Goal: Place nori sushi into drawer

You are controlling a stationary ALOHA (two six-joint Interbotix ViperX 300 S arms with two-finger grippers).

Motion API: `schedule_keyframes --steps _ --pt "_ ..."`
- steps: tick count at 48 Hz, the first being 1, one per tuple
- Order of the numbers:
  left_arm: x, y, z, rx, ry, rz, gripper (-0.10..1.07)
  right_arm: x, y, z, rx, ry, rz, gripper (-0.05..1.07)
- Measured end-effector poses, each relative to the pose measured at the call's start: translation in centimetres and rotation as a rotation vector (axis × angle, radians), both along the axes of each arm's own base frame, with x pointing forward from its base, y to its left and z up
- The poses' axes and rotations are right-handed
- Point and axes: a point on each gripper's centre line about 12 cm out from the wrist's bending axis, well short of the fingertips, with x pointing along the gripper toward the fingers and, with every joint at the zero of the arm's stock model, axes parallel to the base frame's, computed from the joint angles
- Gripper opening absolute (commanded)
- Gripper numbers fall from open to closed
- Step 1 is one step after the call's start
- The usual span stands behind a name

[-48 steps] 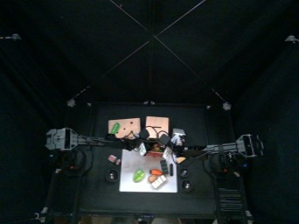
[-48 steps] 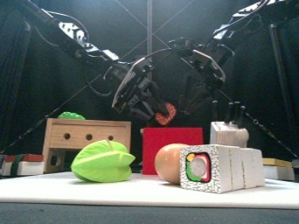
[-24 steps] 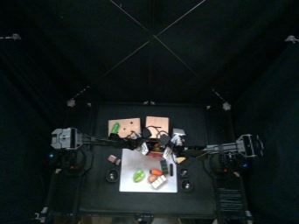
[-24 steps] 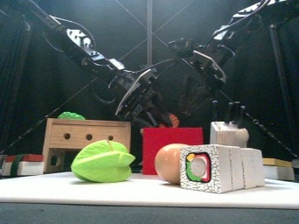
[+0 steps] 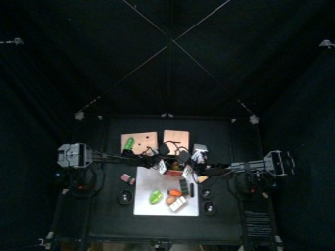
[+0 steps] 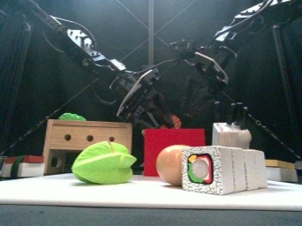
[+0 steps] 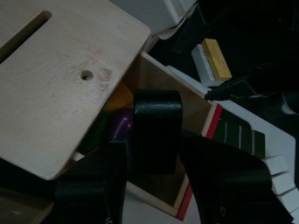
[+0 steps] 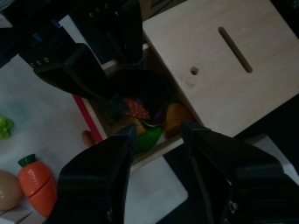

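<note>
My left gripper (image 6: 157,115) hangs just above the open red drawer (image 6: 174,144) and is shut on the nori sushi (image 7: 156,129), a dark roll with an orange-red filling (image 6: 175,119). In the left wrist view the roll sits between the jaws over the drawer's inside (image 7: 118,125), beside the wooden drawer box (image 7: 70,79). My right gripper (image 8: 152,175) is open and empty, held higher up and beside the left one (image 8: 91,70). It looks down at the drawer (image 8: 146,118).
On the white mat (image 6: 141,192) at the front lie a green star fruit (image 6: 104,163), an egg (image 6: 174,164) and a large white sushi block (image 6: 224,169). A wooden box (image 6: 88,137) stands at the left. A carrot (image 8: 35,179) lies near the drawer.
My left gripper has come down and slightly left with the nori sushi, closer to the drawer. The right arm has hardly moved.
</note>
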Motion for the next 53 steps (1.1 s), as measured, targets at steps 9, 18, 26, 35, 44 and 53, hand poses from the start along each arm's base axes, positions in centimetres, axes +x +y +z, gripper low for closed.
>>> schedule_keyframes --steps 9,18,26,35,44,53 --pt "0.0 0.0 0.0 0.002 0.000 -0.002 0.87 0.0 0.0 -0.2 0.000 0.005 0.000 0.82" --pt "0.0 0.0 0.0 0.001 0.000 -0.001 0.87 0.0 0.0 -0.2 0.000 0.006 -0.001 0.82" --pt "0.0 0.0 0.1 0.001 -0.001 -0.001 0.87 0.0 0.0 -0.2 0.000 0.006 -0.001 0.82" --pt "0.0 0.0 0.7 0.006 -0.014 -0.003 0.87 0.0 0.0 -0.2 0.001 0.005 -0.001 0.82" --pt "-0.7 -0.2 2.6 0.026 -0.053 -0.013 0.87 0.0 0.0 -0.2 -0.001 0.005 0.001 0.82" --pt "-1.6 -0.4 3.6 0.060 -0.067 -0.037 0.87 0.1 0.1 -0.3 0.004 0.009 0.001 0.82"
